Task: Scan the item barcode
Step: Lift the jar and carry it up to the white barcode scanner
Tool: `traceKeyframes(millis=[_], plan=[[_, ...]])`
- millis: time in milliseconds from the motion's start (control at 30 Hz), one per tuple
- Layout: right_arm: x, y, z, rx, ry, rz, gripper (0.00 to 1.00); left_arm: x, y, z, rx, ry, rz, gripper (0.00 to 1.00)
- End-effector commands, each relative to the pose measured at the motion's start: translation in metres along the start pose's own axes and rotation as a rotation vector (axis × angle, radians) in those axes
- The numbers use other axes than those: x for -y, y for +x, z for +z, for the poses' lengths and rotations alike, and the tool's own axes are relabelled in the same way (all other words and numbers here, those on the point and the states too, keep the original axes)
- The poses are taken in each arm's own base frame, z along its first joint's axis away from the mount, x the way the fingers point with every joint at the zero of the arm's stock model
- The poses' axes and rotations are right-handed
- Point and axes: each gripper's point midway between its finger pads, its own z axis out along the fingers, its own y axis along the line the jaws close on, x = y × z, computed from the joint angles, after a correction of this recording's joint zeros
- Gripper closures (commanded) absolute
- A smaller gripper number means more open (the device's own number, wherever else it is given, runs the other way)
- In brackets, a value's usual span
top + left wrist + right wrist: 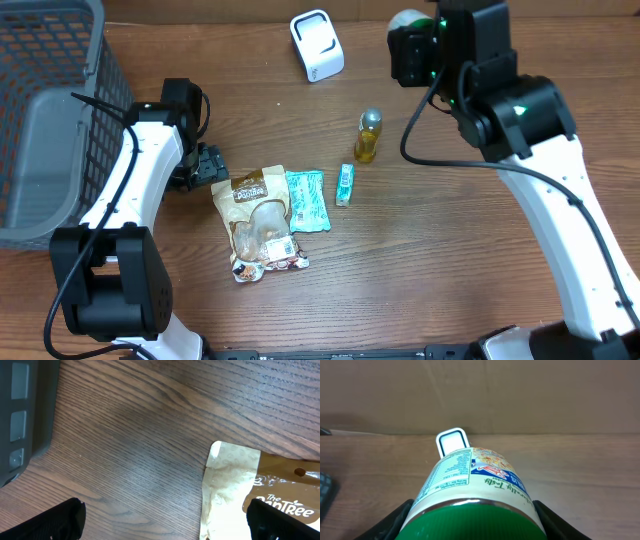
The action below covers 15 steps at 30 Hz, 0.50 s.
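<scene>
We judge the scan underway: right gripper [474,512] grasping the green-lidded tub [470,475] before the scanner [452,442], left gripper [165,521] released; next we must turn its barcode scannerward.

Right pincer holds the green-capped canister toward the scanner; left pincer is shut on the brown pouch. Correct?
No: the left wrist view shows the left pincer open at the edge of the brown pouch, gripping nothing. The rest stands.
</scene>
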Motion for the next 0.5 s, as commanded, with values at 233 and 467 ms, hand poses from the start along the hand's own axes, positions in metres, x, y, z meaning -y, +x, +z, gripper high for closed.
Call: traceKeyframes(millis=[233, 467], plan=[[-0.039, 0.011, 0.092, -0.008, -0.135, -0.007, 0.96, -0.004, 0.000, 0.005, -0.006, -0.025, -0.007, 0.00], [-0.048, 0.017, 0.150, 0.044, -0.151, 0.005, 0.96, -0.004, 0.000, 0.005, -0.005, -0.025, -0.008, 0.01]])
